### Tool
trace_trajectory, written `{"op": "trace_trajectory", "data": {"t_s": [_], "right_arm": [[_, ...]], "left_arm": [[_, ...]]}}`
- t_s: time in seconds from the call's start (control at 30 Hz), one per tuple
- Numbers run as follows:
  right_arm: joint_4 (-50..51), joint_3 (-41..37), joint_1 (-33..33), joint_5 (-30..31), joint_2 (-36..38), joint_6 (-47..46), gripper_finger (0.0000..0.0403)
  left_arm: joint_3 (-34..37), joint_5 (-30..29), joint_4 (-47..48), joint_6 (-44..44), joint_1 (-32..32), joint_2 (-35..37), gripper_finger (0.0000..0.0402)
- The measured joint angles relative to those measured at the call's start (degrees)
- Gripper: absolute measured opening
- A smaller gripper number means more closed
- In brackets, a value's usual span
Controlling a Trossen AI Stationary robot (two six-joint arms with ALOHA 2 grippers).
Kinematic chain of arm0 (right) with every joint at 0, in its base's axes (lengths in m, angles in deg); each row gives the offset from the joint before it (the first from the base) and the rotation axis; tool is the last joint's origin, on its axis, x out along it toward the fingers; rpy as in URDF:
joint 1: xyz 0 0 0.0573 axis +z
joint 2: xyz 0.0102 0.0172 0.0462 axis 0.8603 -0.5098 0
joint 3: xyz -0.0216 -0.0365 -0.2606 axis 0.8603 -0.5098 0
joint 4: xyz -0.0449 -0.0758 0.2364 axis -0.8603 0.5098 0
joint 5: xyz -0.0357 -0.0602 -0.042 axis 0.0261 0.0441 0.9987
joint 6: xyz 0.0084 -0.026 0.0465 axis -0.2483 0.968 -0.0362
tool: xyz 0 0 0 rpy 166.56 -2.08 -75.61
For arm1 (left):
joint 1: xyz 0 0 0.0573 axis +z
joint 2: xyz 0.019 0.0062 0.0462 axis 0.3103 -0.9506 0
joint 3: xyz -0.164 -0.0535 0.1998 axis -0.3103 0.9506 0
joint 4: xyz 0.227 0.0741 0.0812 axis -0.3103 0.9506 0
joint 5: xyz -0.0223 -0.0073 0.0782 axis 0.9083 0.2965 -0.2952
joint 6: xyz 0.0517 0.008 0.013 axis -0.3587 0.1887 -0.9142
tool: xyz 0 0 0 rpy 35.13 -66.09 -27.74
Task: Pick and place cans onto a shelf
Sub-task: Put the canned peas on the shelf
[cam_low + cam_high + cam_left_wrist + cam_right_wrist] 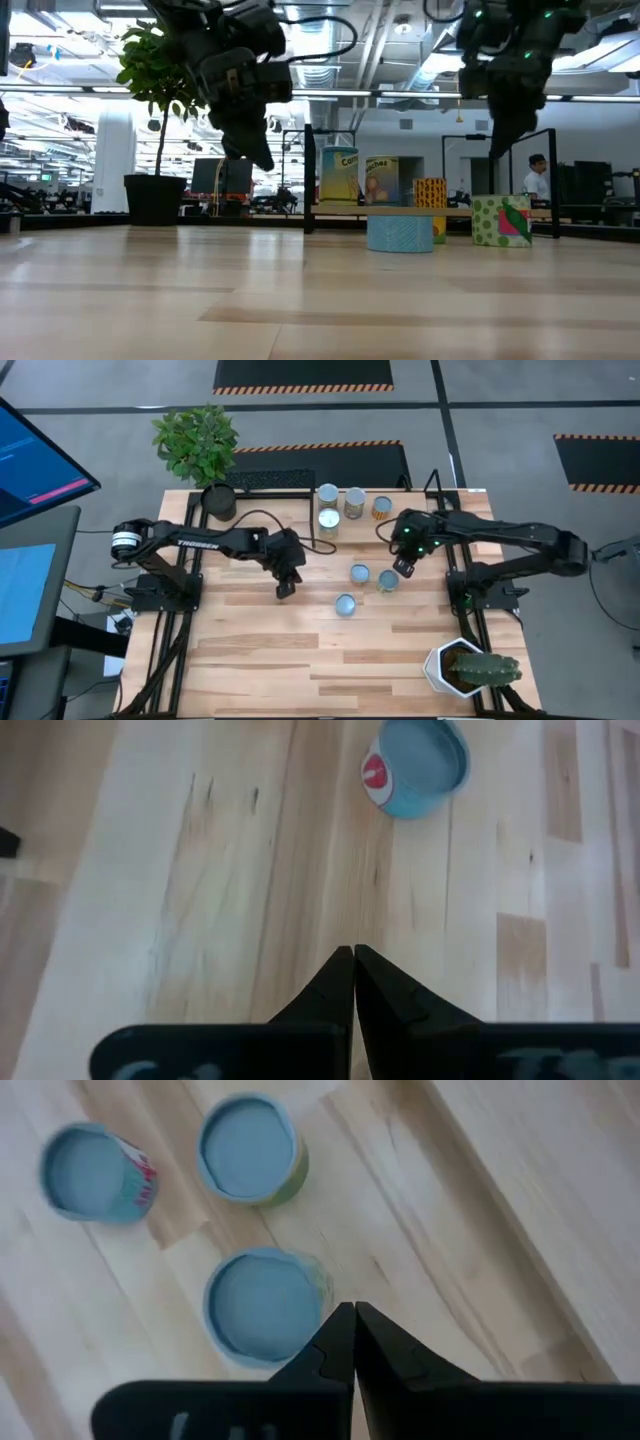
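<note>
While three cans are standing loose on the bench [250,650], the right hand [404,568] is hanging just above and beside the nearest can [388,580], which is lying slightly toward the bench's middle from the fingertips. In the right wrist view that can [262,1306] is sitting right against the tips of the fingers [345,1350], and these are looking pressed together with nothing between them, so the hand would have to spread before it could straddle the can. All the cans are standing upright, long axis vertical, so a grasp is likely to come down over the round top. A second can [360,571] is standing just beside the first and a third can [345,603] a little nearer the bench's front; the right arm is nearer the first two than the left. The left hand [285,588] is waiting over bare wood, clenched and empty, with the third can off to its side. Four more cans [340,505] are already standing on the shelf [280,482] at the bench's far edge. The loose cans are showing pale-blue tops; from the low view one [501,220] appears to be carrying a green label, though which of the three it is I cannot say for sure.
</note>
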Motion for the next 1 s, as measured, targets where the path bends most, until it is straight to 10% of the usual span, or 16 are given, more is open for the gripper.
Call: {"op": "trace_trajectory", "data": {"t_s": [1.0], "right_arm": [[-4.4, 0.2, 0.5, -6.8, -19.4, 6.6, 0.0209]], "left_arm": [[0.1, -0.6, 14.7, -9.1, 3.9, 6.2, 0.0000]]}}
